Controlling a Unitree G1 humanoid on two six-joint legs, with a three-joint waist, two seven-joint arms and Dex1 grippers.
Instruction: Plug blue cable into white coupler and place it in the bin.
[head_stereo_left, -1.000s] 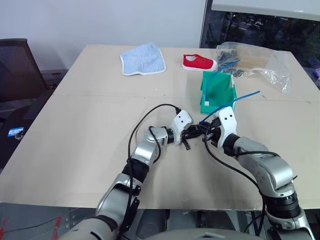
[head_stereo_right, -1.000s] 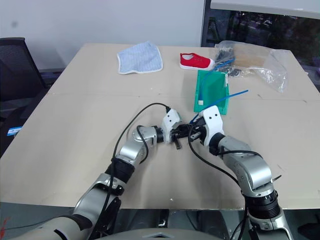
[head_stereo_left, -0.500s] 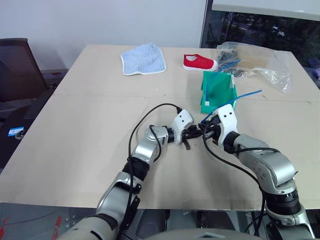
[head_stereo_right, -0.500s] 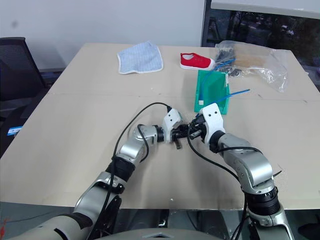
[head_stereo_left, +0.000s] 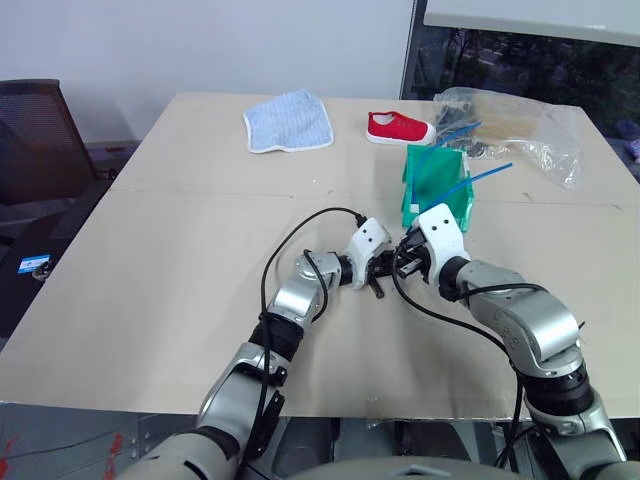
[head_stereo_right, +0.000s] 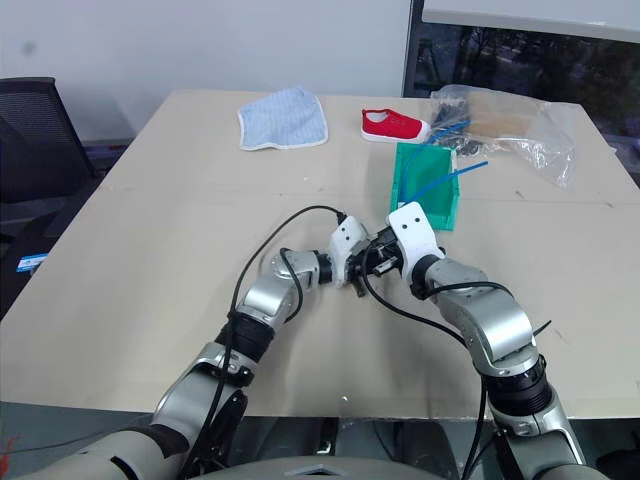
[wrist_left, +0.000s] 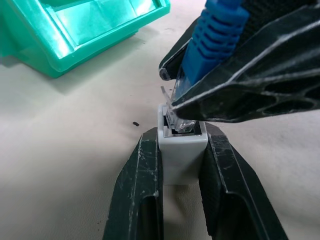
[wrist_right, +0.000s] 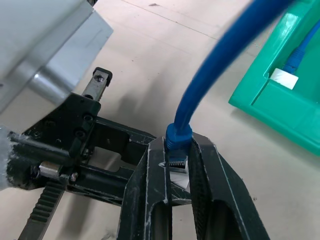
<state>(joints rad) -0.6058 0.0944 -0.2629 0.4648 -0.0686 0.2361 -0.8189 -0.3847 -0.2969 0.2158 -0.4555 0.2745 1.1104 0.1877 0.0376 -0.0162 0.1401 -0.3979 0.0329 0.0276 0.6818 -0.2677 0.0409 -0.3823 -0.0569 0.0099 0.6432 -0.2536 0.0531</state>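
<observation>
My left gripper (wrist_left: 182, 139) is shut on the white coupler (wrist_left: 181, 152), a small cube held with its socket facing the other hand. My right gripper (wrist_right: 176, 146) is shut on the clear plug of the blue cable (wrist_right: 215, 75). The plug's tip (wrist_left: 182, 120) sits in the mouth of the coupler's socket; how deep it goes is hidden. In the left eye view the two grippers (head_stereo_left: 383, 268) (head_stereo_left: 405, 262) meet just above the table. The cable (head_stereo_left: 470, 185) arches back over the teal bin (head_stereo_left: 437, 180), which stands just behind them.
Another blue cable (head_stereo_left: 425, 165) lies inside the bin. A crinkled clear plastic bag (head_stereo_left: 520, 125), a red shoe (head_stereo_left: 398, 127) and a blue cloth (head_stereo_left: 288, 120) lie at the table's far side. A dark chair (head_stereo_left: 35, 130) stands to the left.
My right wrist has turned and its housing has leaned closer to the left gripper. The cable's free end has swung up and back over the bin. The left gripper has stayed put.
</observation>
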